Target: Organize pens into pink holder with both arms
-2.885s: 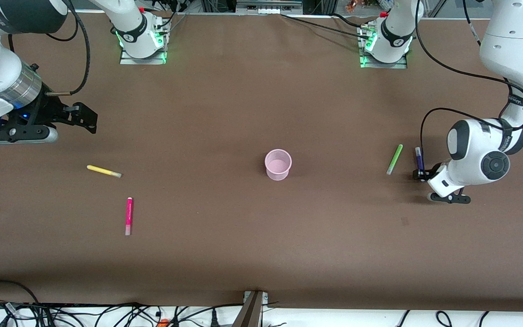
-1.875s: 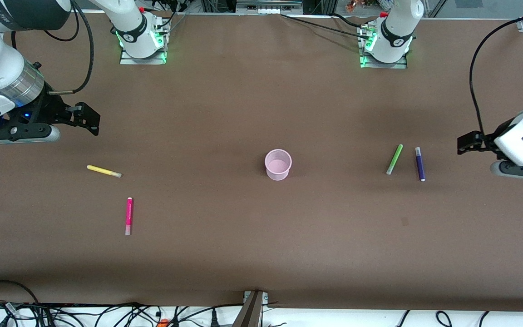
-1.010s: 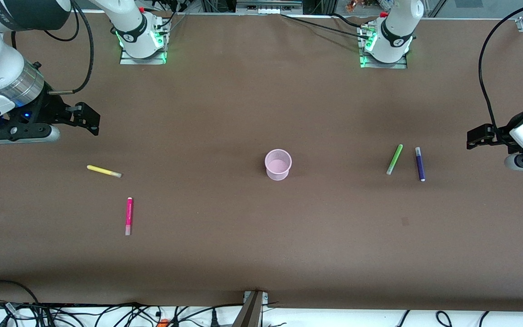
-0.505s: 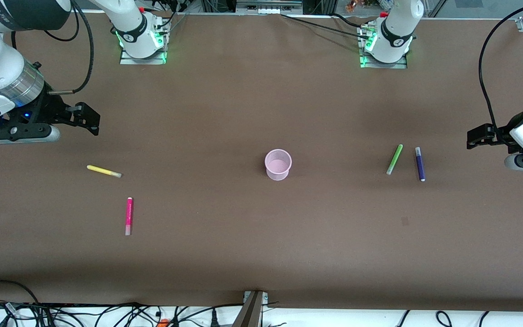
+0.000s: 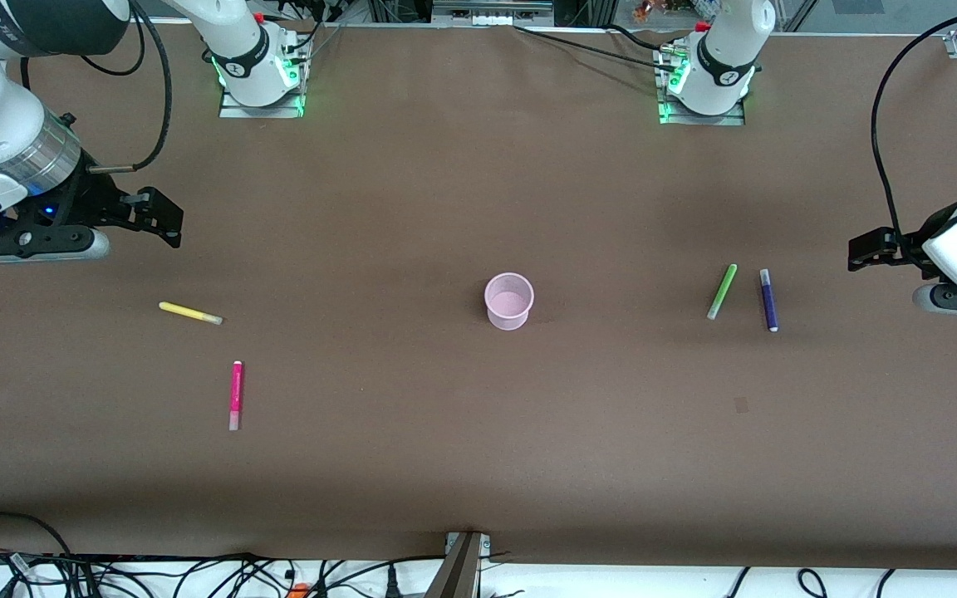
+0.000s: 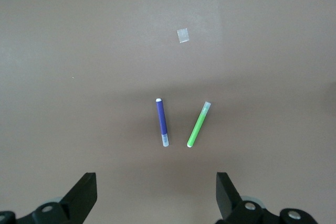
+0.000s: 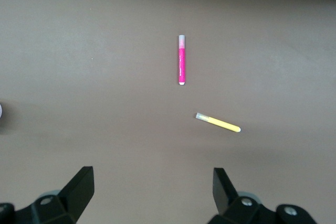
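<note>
The pink holder (image 5: 509, 301) stands upright at the table's middle. The light green pen (image 5: 722, 291) and the dark purple pen (image 5: 768, 300) lie side by side toward the left arm's end; both show in the left wrist view, green (image 6: 198, 125) and purple (image 6: 162, 122). The yellow pen (image 5: 189, 313) and the magenta-pink pen (image 5: 236, 395) lie toward the right arm's end, also in the right wrist view, yellow (image 7: 218, 123) and magenta (image 7: 181, 59). My left gripper (image 5: 861, 251) is open and empty, raised over the table's end past the purple pen. My right gripper (image 5: 164, 218) is open and empty, raised over the table's end.
A small pale patch (image 5: 741, 404) marks the brown table cover nearer the camera than the purple pen; it shows in the left wrist view (image 6: 182, 35). Cables (image 5: 196, 573) lie along the table's near edge. The arm bases (image 5: 261, 75) stand at the top.
The left arm has lifted away from the purple pen, which stays on the table, swung out to the table's end, and lately shifted slightly. The right arm has barely moved.
</note>
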